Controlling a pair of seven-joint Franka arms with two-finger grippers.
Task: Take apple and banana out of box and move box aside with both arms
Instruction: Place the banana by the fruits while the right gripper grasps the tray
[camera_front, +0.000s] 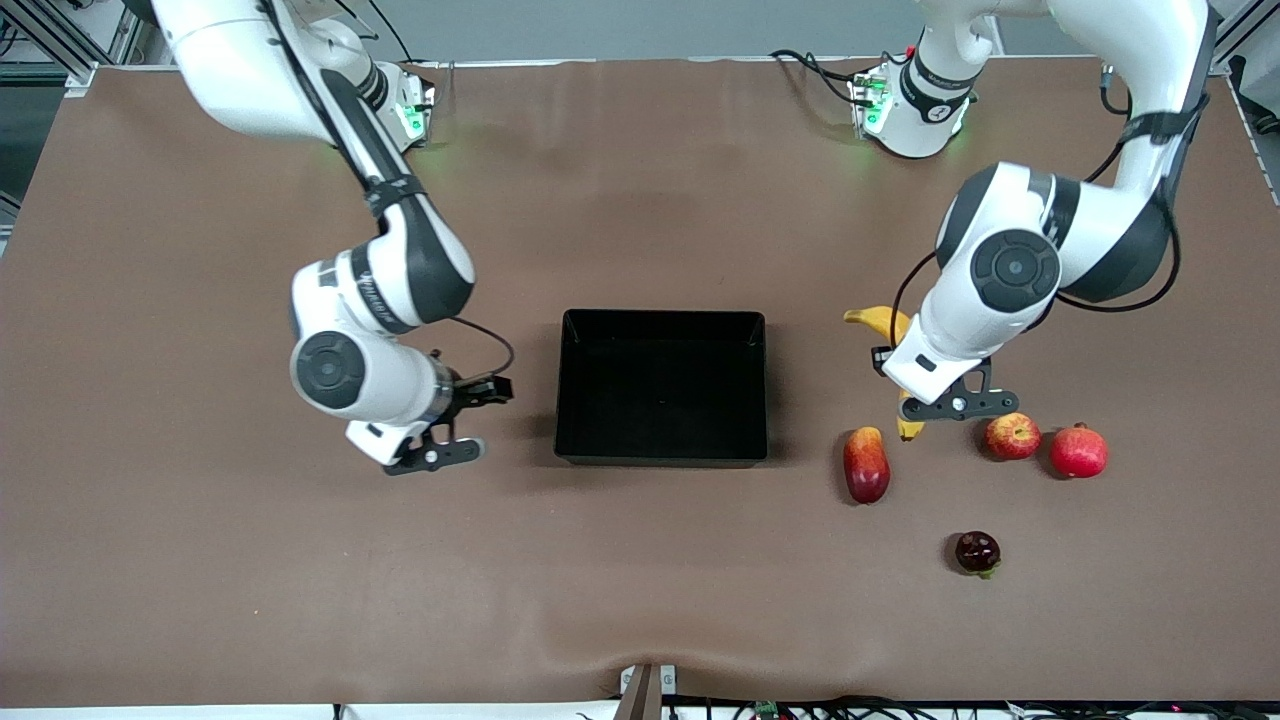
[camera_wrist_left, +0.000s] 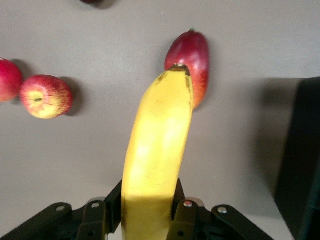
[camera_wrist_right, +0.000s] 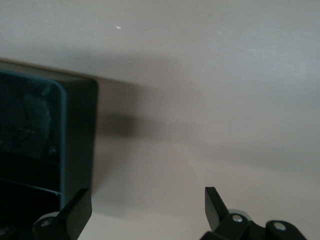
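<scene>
Yellow banana (camera_wrist_left: 157, 160) in left pincer (camera_wrist_left: 145, 212)

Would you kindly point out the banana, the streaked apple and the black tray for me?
banana (camera_wrist_left: 157, 150): left wrist view, middle of its yellow body.
streaked apple (camera_front: 1012, 436): front view, centre of its top.
black tray (camera_front: 660, 318): front view, wall nearest the robots' bases.

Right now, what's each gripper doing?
Left gripper: shut on the banana, over the table.
Right gripper: open, holding nothing, beside the box.
</scene>
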